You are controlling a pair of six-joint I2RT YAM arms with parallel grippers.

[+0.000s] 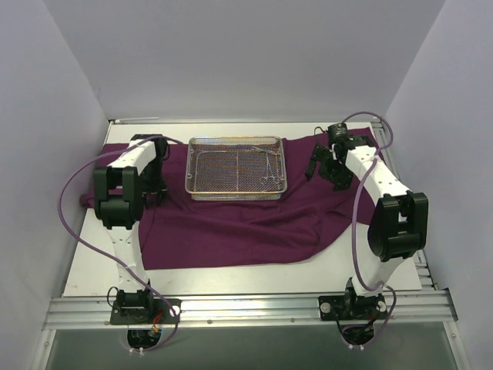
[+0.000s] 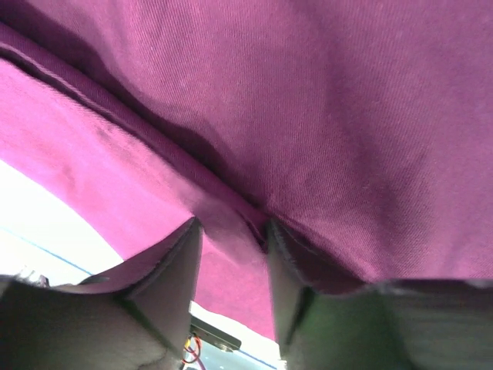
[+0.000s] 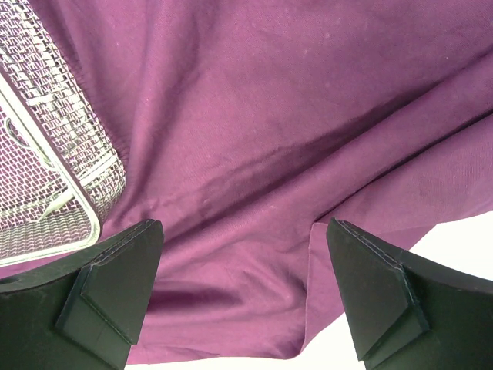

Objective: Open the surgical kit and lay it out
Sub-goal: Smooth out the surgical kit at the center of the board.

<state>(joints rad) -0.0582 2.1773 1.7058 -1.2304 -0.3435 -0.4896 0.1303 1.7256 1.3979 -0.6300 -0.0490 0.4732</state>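
The dark purple cloth wrap (image 1: pixel 231 227) lies spread open on the table, with the silver wire-mesh tray (image 1: pixel 235 189) standing on its back middle. Thin metal instruments (image 1: pixel 266 171) lie in the tray's right half. My left gripper (image 1: pixel 154 187) is at the cloth's left edge, left of the tray. In the left wrist view it (image 2: pixel 231 231) is closing on a fold of the cloth (image 2: pixel 347 116), which drapes over both fingers. My right gripper (image 1: pixel 319 166) is right of the tray, open and empty (image 3: pixel 243 231) just above the cloth (image 3: pixel 269 116). The tray's corner (image 3: pixel 86 202) shows at its left.
The white tabletop (image 1: pixel 100 258) shows around the cloth at the front and left. White walls close in both sides and the back. An aluminium rail (image 1: pixel 246 308) runs along the near edge. Purple cables (image 1: pixel 73 223) loop beside each arm.
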